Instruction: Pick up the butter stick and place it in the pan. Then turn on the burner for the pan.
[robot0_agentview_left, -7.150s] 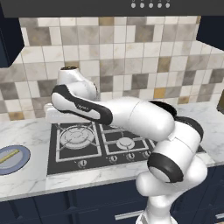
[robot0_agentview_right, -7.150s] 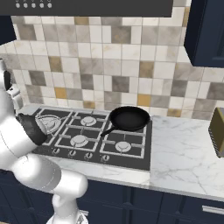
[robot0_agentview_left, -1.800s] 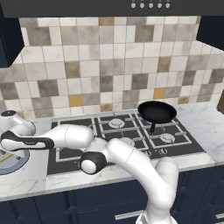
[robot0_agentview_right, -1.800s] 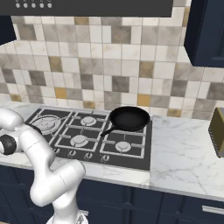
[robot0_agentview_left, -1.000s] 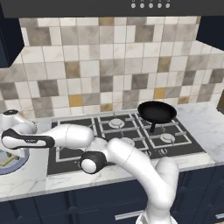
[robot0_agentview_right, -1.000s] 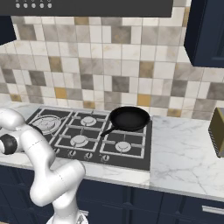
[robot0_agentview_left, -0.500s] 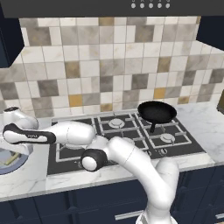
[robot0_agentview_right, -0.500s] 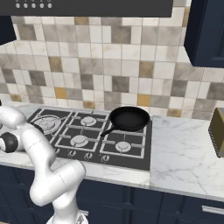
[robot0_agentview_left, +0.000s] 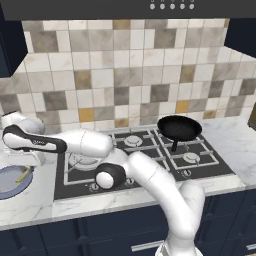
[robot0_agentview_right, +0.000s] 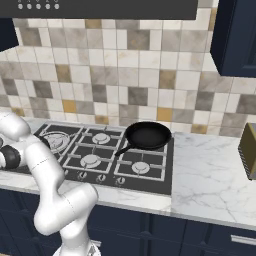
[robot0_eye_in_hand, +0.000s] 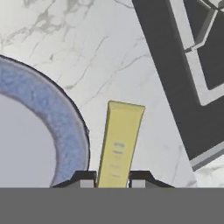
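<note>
From the far left of the hob, I see the blue-grey plate resting on the marble surface, and my arm reaches out over it. In the left base view a small yellow sliver, the butter stick, shows just under the hand, at or above the plate's right rim; I cannot tell from there whether it is off the plate.

In the hand view the pincer has its two dark tips pressed against either side of the butter stick, so I read it as clamped on the stick near one end. The stick's long axis runs straight away from the tips, slightly tilted toward the hob edge. The plate rim lies just beside it, on the side away from the hob.

Moving right across the hob, the pan sits on the back right grate, handle pointing toward the front. That is well apart from the pincer, on the opposite side of the hob. My judgement: the carry must sweep the stick the whole width of the hob to the pan, with the burner knob to follow.
</note>
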